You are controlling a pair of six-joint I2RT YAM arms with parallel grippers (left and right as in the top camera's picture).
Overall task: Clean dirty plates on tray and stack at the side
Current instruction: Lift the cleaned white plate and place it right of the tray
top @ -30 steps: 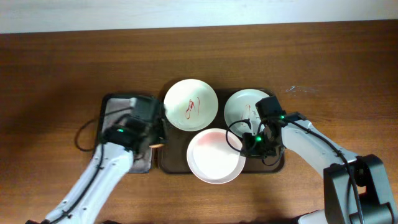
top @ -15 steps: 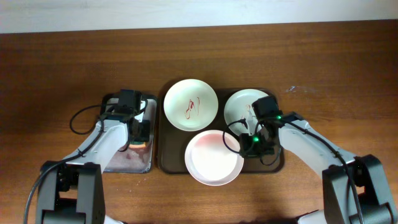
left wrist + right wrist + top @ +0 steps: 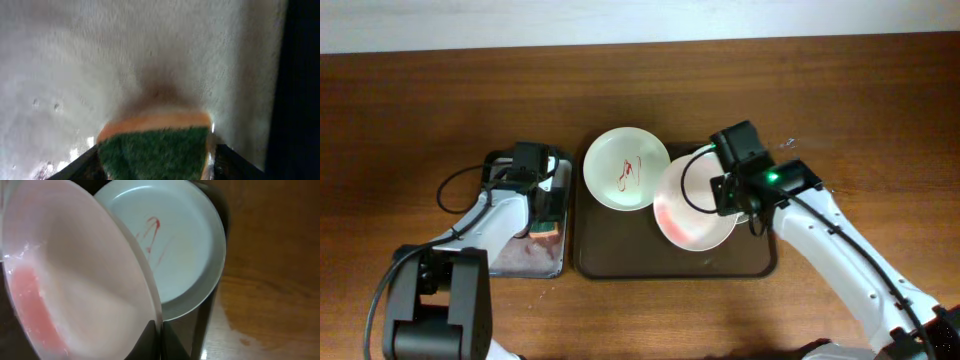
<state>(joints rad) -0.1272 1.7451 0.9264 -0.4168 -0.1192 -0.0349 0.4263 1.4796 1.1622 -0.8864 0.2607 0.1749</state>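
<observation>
Plates number three here, and one is pinched by its rim in the right gripper (image 3: 161,330), whose two dark fingers are clamped on either face of the edge. That held plate (image 3: 692,208) is round, shallow and glossy, with a wet pink wash pooled along one side. Half a second ago it lay low at the front of the tray (image 3: 620,258), overhanging the front rim. Now it is raised and tilted above the tray's right half, covering most of the right-hand plate (image 3: 172,245) beneath it. The right-hand plate is pale green-white and smooth, with thin red streaks near its middle. It lies flat in the tray's far right corner. Just beside the held plate, the left-hand plate (image 3: 626,168) lies in the far left corner where it was, with a small red squiggle on it. The tray is dark brown, rectangular and round-cornered with a raised rim.

On the other side, the left gripper (image 3: 155,167) has come down. Its fingers are closing on a sponge (image 3: 155,147) with an orange body and a coarse green scouring face. It is over the mottled grey floor of the small tray (image 3: 520,262); whether the sponge touches that floor is hard to say. Both trays sit side by side on a wood-grain table (image 3: 420,100).
</observation>
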